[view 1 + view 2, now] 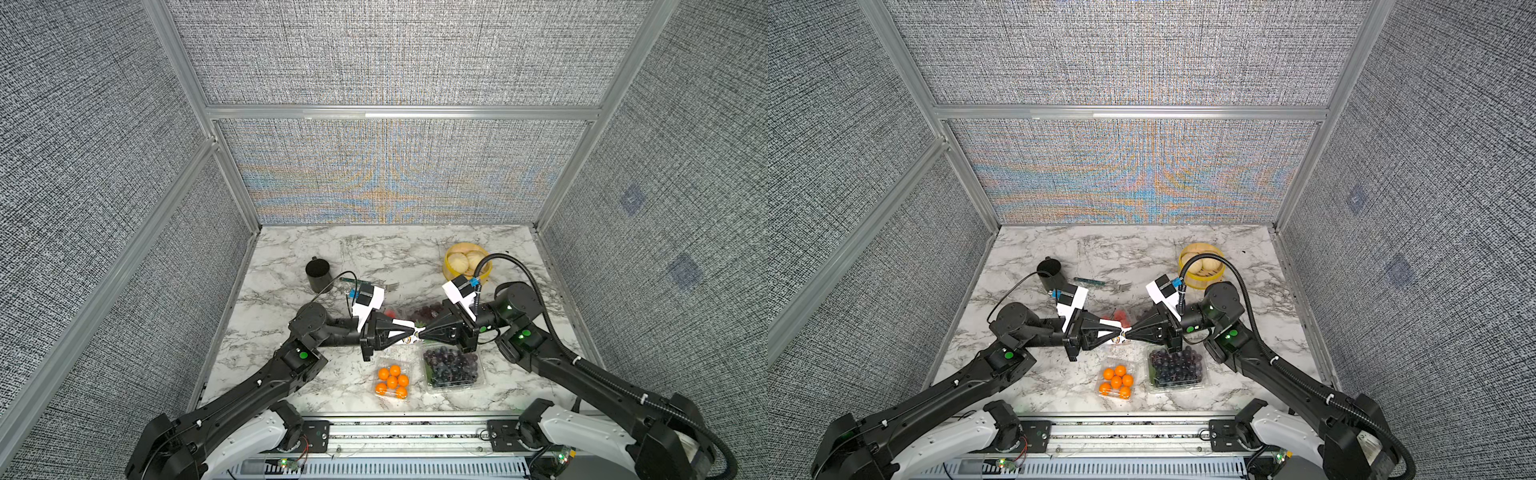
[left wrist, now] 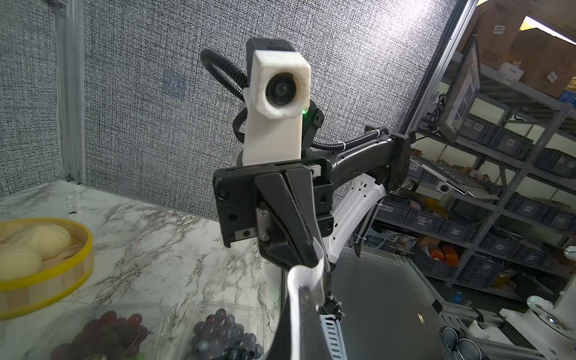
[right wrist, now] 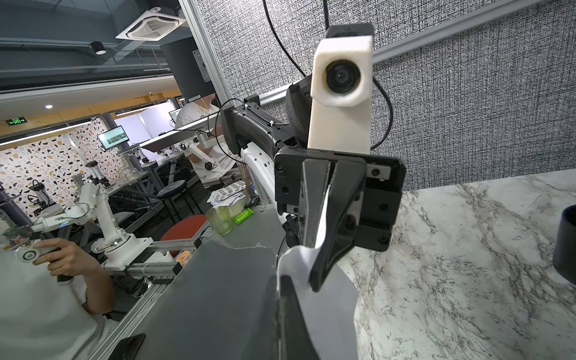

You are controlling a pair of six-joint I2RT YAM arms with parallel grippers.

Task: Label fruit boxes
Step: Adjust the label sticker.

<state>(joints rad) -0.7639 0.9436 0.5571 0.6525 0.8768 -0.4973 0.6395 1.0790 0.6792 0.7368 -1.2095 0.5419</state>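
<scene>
Left gripper: the left gripper (image 1: 411,331) was clamped shut on a white paper slip (image 1: 409,340), its black tapered fingers pointing toward the other arm.
Right gripper: the right gripper (image 1: 421,331) was pinched together on the same white paper slip, facing the left one.
Meeting point: in both top views the 2 sets of tips met nose to nose over the middle of the grey-veined marble table (image 1: 291,249).
Slip from the wrists: the right wrist view showed the slip (image 3: 330,280) running up between the left gripper's (image 3: 314,274) closed fingers. The left wrist view showed a narrow curl of it (image 2: 304,280) caught in the right gripper (image 2: 313,260).
Orange box: the small clear plastic clamshell box of orange balls (image 1: 392,380) lay near the front edge, on the robot's side of the grippers.
Purple grape box: the larger clear clamshell box of dark purple grapes (image 1: 453,368) lay just beside it to the right, under the right wrist.
Strawberry box: the small clear box of red strawberries (image 1: 389,311) sat behind the left gripper, mostly hidden.
Red-green grape box: the clear box of red-green grapes (image 1: 428,311) sat next to it, behind the right gripper.
Labels on boxes: could not tell.
Steamer: the round yellow bamboo steamer with pale buns (image 1: 449,270) stood at the back right.
Cup: the black cup (image 1: 318,274) stood upright at the back left.
Fork: a green-handled metal fork (image 1: 1104,283) lay flat beside the cup.
</scene>
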